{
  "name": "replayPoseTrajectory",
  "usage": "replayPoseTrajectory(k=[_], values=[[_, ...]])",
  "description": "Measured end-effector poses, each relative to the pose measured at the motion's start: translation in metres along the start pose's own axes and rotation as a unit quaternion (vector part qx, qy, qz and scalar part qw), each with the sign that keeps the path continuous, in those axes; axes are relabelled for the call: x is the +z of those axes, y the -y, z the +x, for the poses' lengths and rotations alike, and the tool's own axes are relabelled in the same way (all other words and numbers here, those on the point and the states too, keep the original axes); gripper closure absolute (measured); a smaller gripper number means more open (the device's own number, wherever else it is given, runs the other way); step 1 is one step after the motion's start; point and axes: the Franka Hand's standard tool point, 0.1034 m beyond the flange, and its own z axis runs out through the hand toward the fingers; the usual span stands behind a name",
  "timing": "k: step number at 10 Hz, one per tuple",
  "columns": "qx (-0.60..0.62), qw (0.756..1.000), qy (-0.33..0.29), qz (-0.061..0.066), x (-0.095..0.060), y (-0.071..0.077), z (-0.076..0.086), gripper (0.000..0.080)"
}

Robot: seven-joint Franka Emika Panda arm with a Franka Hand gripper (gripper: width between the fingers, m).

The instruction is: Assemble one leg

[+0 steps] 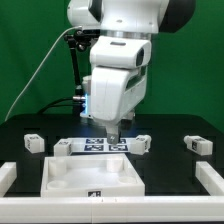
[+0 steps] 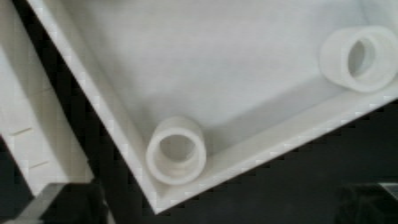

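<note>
The white Franka arm fills the middle of the exterior view, wrist pointing straight down. Below it, at six o'clock, lies the large white square tray-like plastic tabletop (image 1: 60,180), hollow side up. The wrist view looks into that tray: two round white sockets (image 2: 178,150) show at its corners, and both are empty. The flat white marker board (image 1: 95,146) sits just beyond the tabletop's far edge.

A small white stubby plastic leg (image 1: 33,141) with a black-and-white tag rests on the black table at about ten o'clock from the tabletop, well apart from it. A second leg (image 1: 198,143) of the same kind lies at about two o'clock.

The gripper (image 1: 113,133) hangs near the marker board at twelve o'clock from the tray. Its jaws are parted. No leg shows in it.

By my reading, nothing is done yet. Picking up a leg, carrying it to a socket and seating it all remain.
</note>
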Motion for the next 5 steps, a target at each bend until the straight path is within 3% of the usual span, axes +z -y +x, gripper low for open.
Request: replayPoseTrajectory(k=[1,2,4,5], values=[[-0.042,0.999,-0.005,-0.011,0.002,0.002,-0.005,0.015],[-0.065,0.998,-0.006,-0.011,0.005,0.006,-0.014,0.015],[-0.04,0.999,-0.008,0.028,0.008,0.012,-0.034,0.015],[-0.043,0.999,-0.009,0.021,0.007,0.01,-0.03,0.015]])
